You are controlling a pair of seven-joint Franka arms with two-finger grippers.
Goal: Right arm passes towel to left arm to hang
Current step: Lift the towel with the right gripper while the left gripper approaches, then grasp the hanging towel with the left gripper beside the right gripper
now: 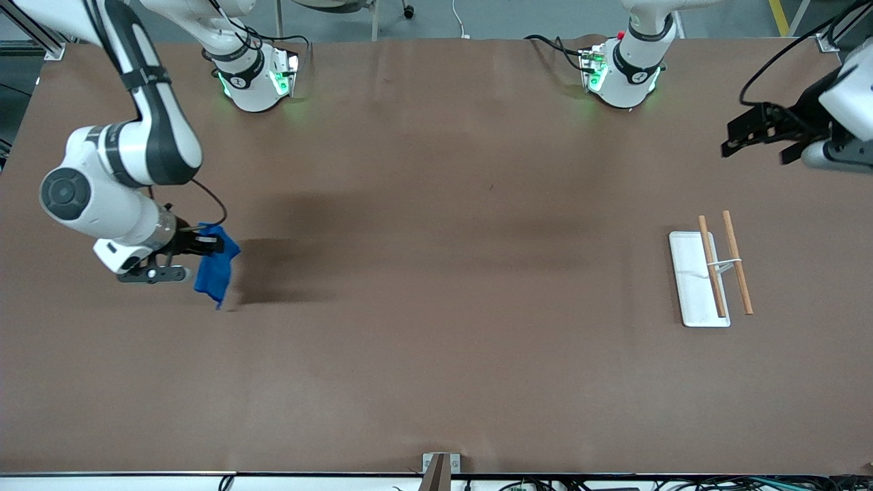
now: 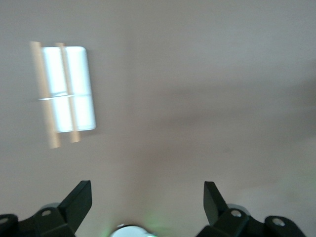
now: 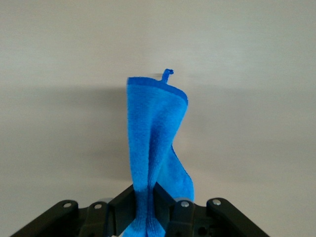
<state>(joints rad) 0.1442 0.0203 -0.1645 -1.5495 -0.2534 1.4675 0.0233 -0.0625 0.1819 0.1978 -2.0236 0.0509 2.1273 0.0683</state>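
- The right gripper is up over the bench at the right arm's end, its jaws clamped on the blue towel, which hangs down.
- The left gripper waits over the left arm's end, jaws wide apart.
- A white rack with 2 wooden bars sits there.

Brown bench, bearing toward the left arm's end a flat white tray with two wooden sticks just beside and across it.
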